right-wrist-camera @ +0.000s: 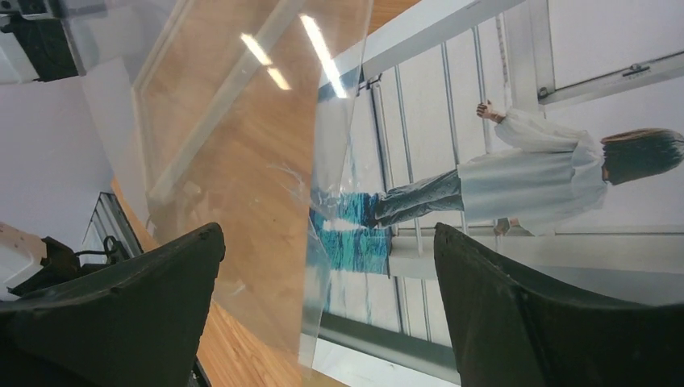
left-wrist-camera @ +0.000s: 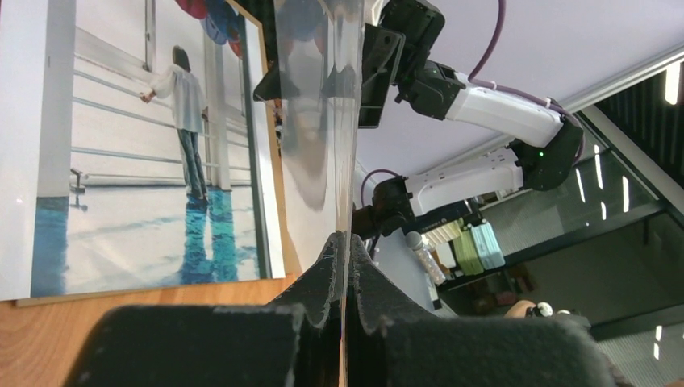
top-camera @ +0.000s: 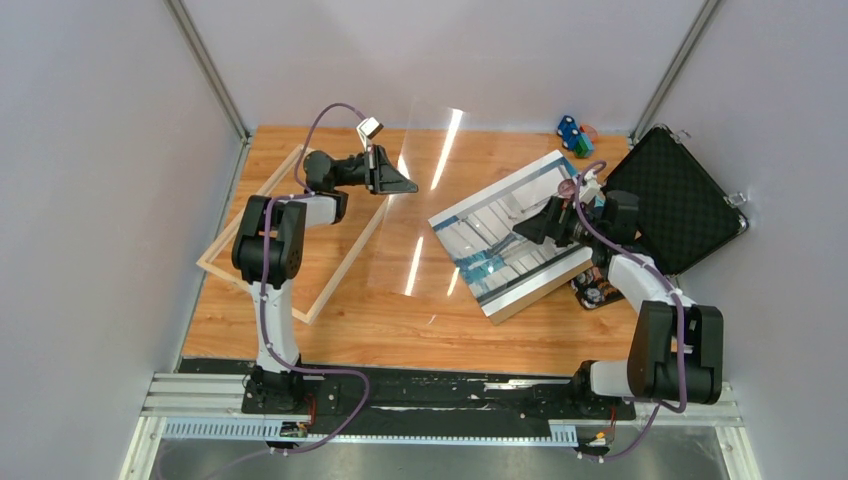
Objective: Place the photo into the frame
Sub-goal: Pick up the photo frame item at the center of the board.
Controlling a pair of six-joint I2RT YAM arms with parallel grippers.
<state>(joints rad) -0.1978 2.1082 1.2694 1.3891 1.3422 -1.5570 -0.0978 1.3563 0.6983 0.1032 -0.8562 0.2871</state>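
The photo (top-camera: 510, 235) lies face up right of centre on the wooden table, resting on a brown board (top-camera: 540, 295). The pale wood frame (top-camera: 225, 280) lies flat at the left. My left gripper (top-camera: 405, 186) is shut on the edge of a clear pane (top-camera: 425, 210), holding it up tilted between frame and photo. The left wrist view shows the pane (left-wrist-camera: 343, 121) edge-on between my closed fingers (left-wrist-camera: 345, 242), the photo (left-wrist-camera: 145, 145) beside it. My right gripper (top-camera: 530, 228) hovers open over the photo (right-wrist-camera: 500, 161), the pane's corner (right-wrist-camera: 242, 145) hanging between its fingers (right-wrist-camera: 331, 242), untouched.
An open black foam-lined case (top-camera: 680, 210) sits at the right edge, close behind my right arm. Small coloured toys (top-camera: 573, 133) lie at the back right. Grey walls close in the table on three sides.
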